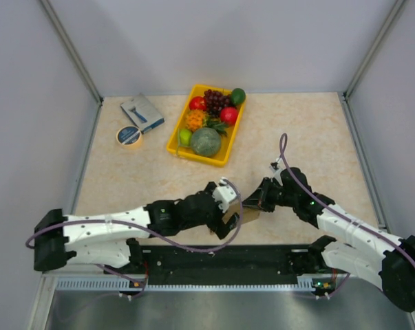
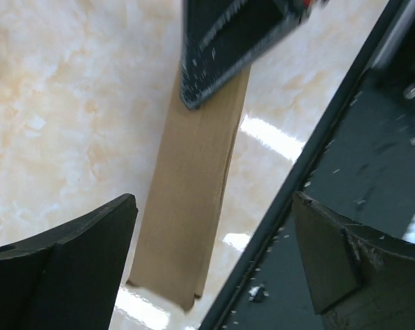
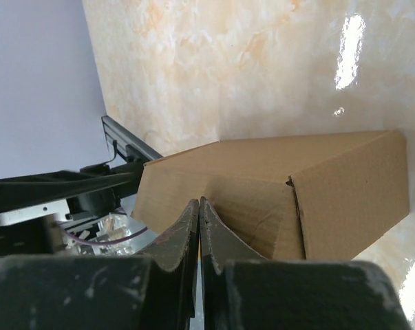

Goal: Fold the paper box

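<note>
- Top view: the left arm [image 1: 118,227] lies low and stretched from its base at the near-left corner towards the middle of the tabletop [image 1: 310,130], with its wrist reaching right, over the paper box.
- The left end effector [image 1: 228,218] points right and down at the paper box [image 1: 251,215], over its left part.
- The right arm [image 1: 345,223] reaches in from the near-right corner, elbow raised, and its right end effector [image 1: 252,201] comes down on the box from the right.
- The box sits between the two end effectors, close to the near edge; the arms cover most of it.
- At the far side stand a yellow fruit tray [image 1: 174,141], a small blue-grey box [image 1: 142,113] and a roll of tape [image 1: 129,135], all well apart from the arms.
- Left wrist view: the left end effector [image 2: 214,201] stands wide open, its dark fingers [image 2: 69,268] spread to either side with nothing held.
- The folded brown box [image 2: 190,206] lies flat as a long strip on the tabletop beyond the open fingers, beside the black base rail [image 2: 372,172].
- The right end effector [image 2: 228,48] rests on the strip's far end.
- Right wrist view: the right end effector [image 3: 199,213] is fully closed, fingertips pressed together against the box's near face.
- I cannot tell whether a thin flap is caught between them.
- The box [image 3: 331,179] shows a folded-up wall and a closed end panel.
</note>
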